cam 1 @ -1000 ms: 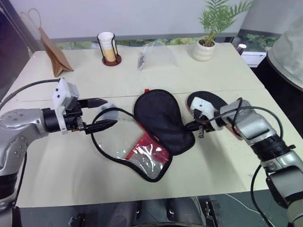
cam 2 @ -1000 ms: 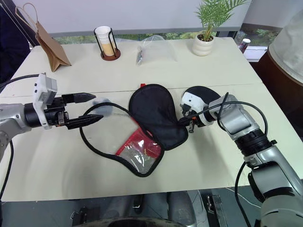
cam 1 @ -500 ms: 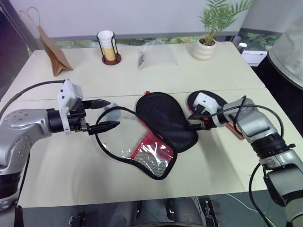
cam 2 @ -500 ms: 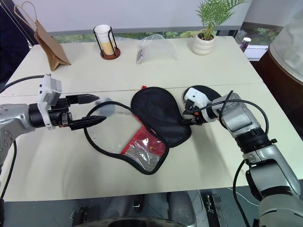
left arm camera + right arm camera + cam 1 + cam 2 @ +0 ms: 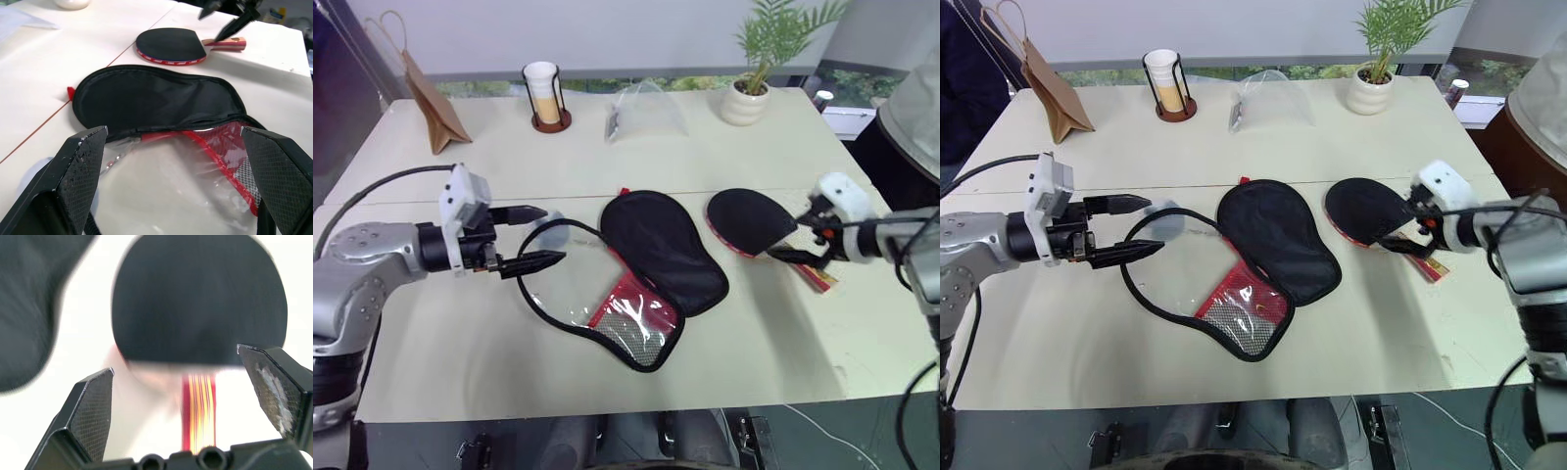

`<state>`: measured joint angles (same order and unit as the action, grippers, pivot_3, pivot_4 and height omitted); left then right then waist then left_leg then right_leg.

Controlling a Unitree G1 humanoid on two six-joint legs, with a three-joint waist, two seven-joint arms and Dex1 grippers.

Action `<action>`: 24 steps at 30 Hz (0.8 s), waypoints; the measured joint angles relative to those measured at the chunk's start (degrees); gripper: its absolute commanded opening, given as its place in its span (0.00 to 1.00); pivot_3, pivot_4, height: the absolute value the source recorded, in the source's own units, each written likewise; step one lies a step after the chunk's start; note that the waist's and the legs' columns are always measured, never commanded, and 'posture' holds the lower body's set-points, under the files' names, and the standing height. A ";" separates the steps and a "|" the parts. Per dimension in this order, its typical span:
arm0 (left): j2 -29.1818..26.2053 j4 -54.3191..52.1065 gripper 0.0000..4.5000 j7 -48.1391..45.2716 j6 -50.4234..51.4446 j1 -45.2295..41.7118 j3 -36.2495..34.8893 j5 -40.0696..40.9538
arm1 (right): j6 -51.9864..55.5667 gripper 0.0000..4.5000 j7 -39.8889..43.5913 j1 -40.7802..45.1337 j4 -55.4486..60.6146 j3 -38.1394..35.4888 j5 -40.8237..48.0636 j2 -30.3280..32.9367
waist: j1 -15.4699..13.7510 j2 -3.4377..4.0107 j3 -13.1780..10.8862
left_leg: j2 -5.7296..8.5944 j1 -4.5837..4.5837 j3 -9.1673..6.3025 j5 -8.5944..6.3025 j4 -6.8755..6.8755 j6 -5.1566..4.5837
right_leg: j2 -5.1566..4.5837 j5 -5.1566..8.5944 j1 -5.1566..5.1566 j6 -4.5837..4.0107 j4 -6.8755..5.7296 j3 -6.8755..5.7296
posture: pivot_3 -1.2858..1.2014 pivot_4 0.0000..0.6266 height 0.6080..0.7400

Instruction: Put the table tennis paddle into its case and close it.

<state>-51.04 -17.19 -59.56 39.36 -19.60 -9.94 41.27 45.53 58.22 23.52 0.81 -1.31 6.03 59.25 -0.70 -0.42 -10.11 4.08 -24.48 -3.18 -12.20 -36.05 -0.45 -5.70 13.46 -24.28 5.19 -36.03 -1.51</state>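
While the case (image 5: 646, 274) lies unzipped and spread flat mid-counter (image 5: 509, 372), ready to take the bat, the left pincer (image 5: 533, 238) hovers released at the loose rim of its clear-and-red flap, gripping nothing. Just beside the case, the table tennis paddle (image 5: 749, 220) rests black face up. The right pincer (image 5: 798, 238) gapes over its striped handle, probably lining up a grab.

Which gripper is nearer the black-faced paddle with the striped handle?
Right gripper: open over the paddle handle. Left gripper sits open beyond the black case.
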 measured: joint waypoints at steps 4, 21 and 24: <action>0.16 0.62 1.00 -1.03 -0.07 -1.14 0.25 -0.05 | -0.54 0.98 -0.58 -4.88 -0.98 -1.91 0.52 0.72 | 0.32 0.00 0.00 | -0.02 0.01 0.04 0.00 -0.02 -0.01 | 0.01 0.00 0.00 0.00 0.00 0.02 | 0.52 0.24 0.95; 0.79 0.65 1.00 -1.99 -0.01 -2.84 2.23 -0.13 | -4.06 0.19 -1.63 0.28 -14.53 0.23 2.10 -3.46 | 0.13 0.01 -0.01 | -0.03 0.01 0.05 0.01 -0.07 -0.02 | 0.06 -0.01 0.04 0.02 -0.01 0.01 | 0.52 0.24 0.95; 1.07 0.64 1.00 -1.67 0.03 -2.89 2.25 -0.13 | -2.98 0.19 -1.80 0.25 -13.35 0.34 2.19 -3.45 | 0.10 0.01 -0.01 | -0.03 0.01 0.05 0.01 -0.09 -0.02 | 0.06 -0.01 0.05 0.02 -0.01 0.00 | 0.52 0.24 0.95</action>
<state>-49.97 -16.55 -61.23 39.39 -22.48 -7.69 41.14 42.55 56.42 23.77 -12.54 -0.96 8.21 55.80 -0.60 -0.41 -10.12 4.05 -24.46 -3.14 -12.20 -36.13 -0.47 -5.64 13.45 -24.23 5.21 -36.04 -1.51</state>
